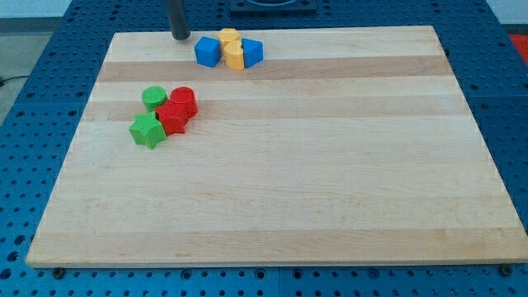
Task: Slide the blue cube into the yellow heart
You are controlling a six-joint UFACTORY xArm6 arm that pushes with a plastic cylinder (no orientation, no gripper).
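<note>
The blue cube (207,51) sits near the view's top on the wooden board (280,165). It touches a yellow block (235,56) on its right, which looks like the yellow heart. Another yellow block (228,37) sits just above that one. A second blue block (252,52) touches the yellow one on its right. My tip (180,37) rests on the board, up and to the left of the blue cube, a short gap away.
At the view's left is a second cluster: a green round block (153,98), a red round block (183,101), a red star-like block (172,117) and a green star-like block (148,130). The board lies on a blue perforated table (33,99).
</note>
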